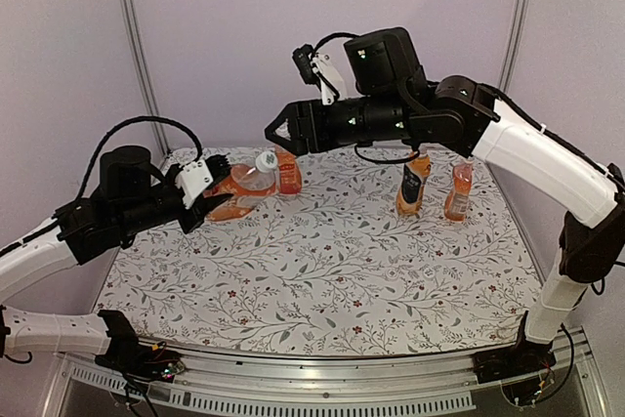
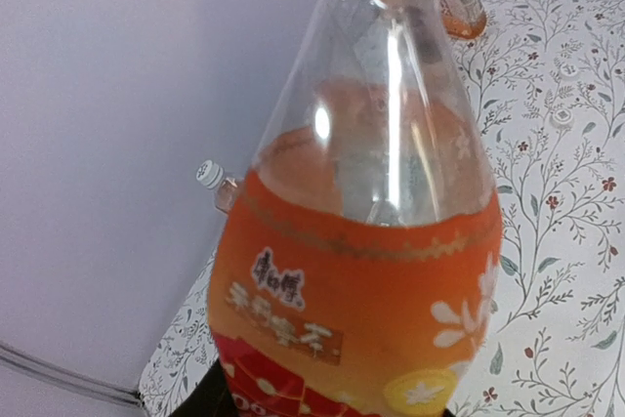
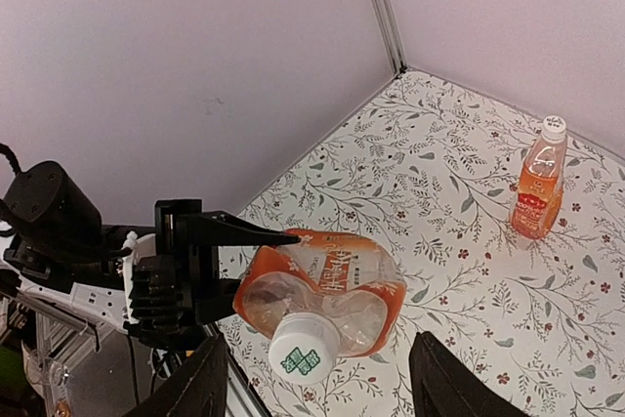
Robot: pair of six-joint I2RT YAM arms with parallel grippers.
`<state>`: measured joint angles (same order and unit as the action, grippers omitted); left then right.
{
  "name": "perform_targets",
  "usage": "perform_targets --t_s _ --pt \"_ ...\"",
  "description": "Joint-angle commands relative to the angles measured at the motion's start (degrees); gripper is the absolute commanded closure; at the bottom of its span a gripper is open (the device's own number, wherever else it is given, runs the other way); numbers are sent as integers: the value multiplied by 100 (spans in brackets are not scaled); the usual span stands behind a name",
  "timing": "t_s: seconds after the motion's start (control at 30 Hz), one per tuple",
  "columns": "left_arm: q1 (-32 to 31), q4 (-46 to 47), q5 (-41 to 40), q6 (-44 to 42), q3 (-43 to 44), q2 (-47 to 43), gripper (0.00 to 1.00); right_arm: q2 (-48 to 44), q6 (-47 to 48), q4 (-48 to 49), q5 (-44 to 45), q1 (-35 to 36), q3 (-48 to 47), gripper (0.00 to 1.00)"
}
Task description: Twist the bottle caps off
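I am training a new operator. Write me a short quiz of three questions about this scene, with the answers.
1. True or false: the left pincer grips the tilted bottle.
2. How many other bottles stand on the table?
3. Near the white cap of the tilted bottle, the right pincer is: A open; B shut on it; C resting on the table.
Key: 1 true; 2 three; 3 A.
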<state>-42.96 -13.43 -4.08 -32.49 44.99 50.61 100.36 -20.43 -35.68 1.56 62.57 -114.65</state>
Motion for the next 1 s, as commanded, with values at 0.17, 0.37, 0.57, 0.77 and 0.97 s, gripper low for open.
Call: perform_targets --t_s 0.17,0.37,0.57,0.77,0.97 --pt "-107 262 -124 -109 -105 32 81 525 -399 -609 -90 18 -321 44" --pt "-125 285 -95 -119 -130 59 81 655 -423 -594 -588 16 -467 46" --pt "-134 304 -128 -132 -141 56 81 756 -401 -754 -477 40 -511 53" --pt "-147 341 -131 -163 -157 87 81 757 -418 -832 -438 41 -529 62" --pt "-160 358 -173 -179 -149 100 81 870 -410 -938 -446 53 -603 63"
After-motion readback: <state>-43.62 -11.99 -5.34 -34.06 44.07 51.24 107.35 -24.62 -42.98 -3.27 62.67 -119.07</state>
